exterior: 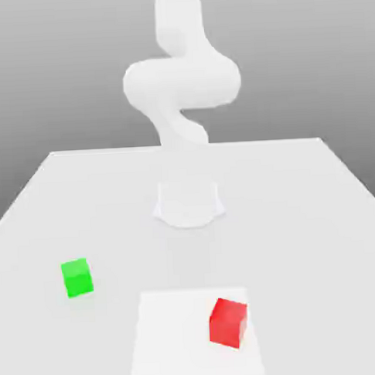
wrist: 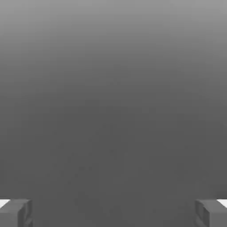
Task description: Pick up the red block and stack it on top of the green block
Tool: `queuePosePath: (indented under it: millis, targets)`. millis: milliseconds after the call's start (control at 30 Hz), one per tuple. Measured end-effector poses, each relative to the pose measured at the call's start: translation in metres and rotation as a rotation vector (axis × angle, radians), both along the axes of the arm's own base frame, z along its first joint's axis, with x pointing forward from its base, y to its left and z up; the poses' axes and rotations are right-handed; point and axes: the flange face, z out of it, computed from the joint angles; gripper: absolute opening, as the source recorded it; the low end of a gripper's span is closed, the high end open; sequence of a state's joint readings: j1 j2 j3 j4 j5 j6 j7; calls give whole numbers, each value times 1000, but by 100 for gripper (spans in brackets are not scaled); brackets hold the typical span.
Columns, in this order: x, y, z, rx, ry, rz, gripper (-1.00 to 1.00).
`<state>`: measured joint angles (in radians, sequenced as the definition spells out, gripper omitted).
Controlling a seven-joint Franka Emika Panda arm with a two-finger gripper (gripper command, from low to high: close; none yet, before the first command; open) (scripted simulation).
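The red block (exterior: pixel 229 321) rests on the white table near the front, toward the exterior view's right, on a paler square patch (exterior: pixel 175 338). The green block (exterior: pixel 77 278) sits apart from it, farther toward the exterior view's left and a little farther back. In the hand view my gripper (wrist: pixel 113 213) is open: its two grey fingertips (wrist: pixel 15 213) stand far apart with nothing between them, facing plain grey background. The white arm (exterior: pixel 181 82) rises from its base (exterior: pixel 189 204) at the table's middle and runs up past the frame's upper edge.
The white table (exterior: pixel 300 216) spreads wide around both blocks, with its back edge behind the arm's base. Nothing else stands on it.
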<state>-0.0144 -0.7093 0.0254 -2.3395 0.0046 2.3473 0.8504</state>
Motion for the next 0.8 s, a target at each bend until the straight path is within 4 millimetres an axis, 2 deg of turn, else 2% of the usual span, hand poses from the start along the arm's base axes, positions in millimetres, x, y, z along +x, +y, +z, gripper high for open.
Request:
queuePosePath:
  millis: [67,167,333,500,667,800]
  targets:
    - [25,6,-43,18,71,-29,0]
    - [53,13,-107,42,170,-72,0]
    - [76,24,-217,76,334,-146,0]
    - [72,35,-325,103,497,-223,0]
    - [43,46,-425,124,660,-301,0]
    - [33,48,-479,131,705,-328,0]
